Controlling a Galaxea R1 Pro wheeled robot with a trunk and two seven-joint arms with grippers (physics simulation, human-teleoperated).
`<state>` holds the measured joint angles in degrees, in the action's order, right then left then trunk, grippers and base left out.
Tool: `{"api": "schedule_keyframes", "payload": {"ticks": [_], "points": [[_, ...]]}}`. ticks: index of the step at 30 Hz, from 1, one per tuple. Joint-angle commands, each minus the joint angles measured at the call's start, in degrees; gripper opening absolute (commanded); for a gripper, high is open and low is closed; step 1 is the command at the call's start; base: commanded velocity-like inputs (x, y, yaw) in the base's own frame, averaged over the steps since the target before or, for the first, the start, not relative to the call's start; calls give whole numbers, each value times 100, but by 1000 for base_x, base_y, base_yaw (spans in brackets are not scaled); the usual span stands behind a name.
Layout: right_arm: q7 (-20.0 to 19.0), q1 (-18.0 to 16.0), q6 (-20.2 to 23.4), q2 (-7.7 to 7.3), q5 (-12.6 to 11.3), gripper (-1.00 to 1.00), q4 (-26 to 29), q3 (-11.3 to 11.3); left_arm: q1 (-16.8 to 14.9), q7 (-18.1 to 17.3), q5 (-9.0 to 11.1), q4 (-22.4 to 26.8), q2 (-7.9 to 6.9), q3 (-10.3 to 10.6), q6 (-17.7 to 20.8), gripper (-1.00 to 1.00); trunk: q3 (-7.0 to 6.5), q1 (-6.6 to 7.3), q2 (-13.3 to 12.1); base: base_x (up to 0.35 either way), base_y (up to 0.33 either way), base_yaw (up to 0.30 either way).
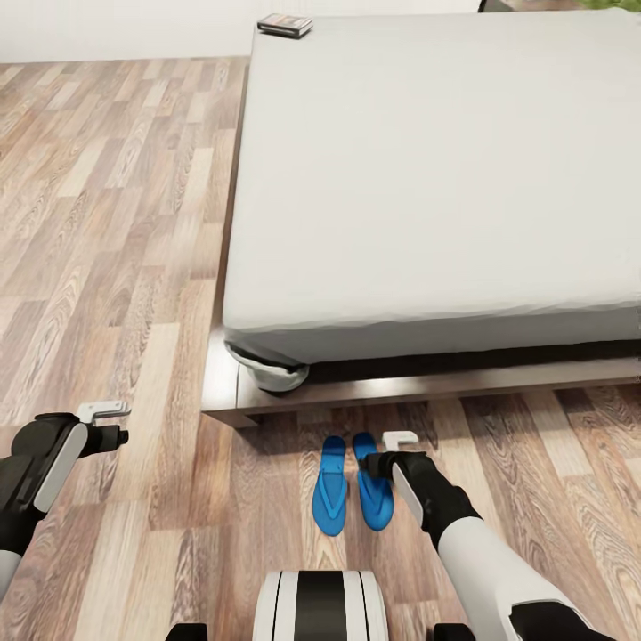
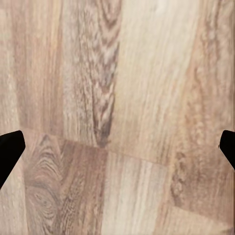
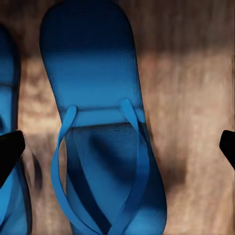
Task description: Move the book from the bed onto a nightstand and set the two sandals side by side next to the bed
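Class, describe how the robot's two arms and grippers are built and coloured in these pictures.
Both arms have glossy white lower segments and black wrist housings. The left gripper and right gripper each carry a pale grey bracket beside black fingers; the left wrist has a grey panel. No cables or markings show.

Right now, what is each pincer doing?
Left pincer: open, empty, over the wood floor.
Right pincer: open, holding nothing, above the right-hand sandal.

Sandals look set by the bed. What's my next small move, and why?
Probably lift the right gripper clear of the sandals: they lie side by side on the floor by the bed, and its fingers are open, holding nothing. The book lies on the bed's far corner, so head there next.
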<state>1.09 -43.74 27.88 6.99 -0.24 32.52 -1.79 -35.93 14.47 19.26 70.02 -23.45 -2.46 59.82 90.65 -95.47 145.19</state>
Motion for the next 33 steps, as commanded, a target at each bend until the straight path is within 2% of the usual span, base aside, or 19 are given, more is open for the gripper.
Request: {"api": "schedule_keyframes", "payload": {"ticks": [1, 6, 22, 33], "points": [[8, 1, 33, -6, -2, 100, 10, -18, -2, 54, 61, 4, 2, 4, 18, 100, -19, 3, 0, 0, 0, 0], [-4, 9, 33, -16, -2, 100, 9, -27, -7, 70, 58, -11, 23, 14, 18, 100, -130, 16, -7, 0, 0, 0], [-22, 54, 23, -28, 8, 100, 19, -30, -10, 65, 53, -44, 20, -2, 18, 100, -130, 16, -7, 0, 0, 0], [-39, 117, 12, -116, 15, 100, 26, -31, -11, 84, 52, -49, 24, 15, 18, 100, -374, 44, -22, 0, 0, 0]]}}
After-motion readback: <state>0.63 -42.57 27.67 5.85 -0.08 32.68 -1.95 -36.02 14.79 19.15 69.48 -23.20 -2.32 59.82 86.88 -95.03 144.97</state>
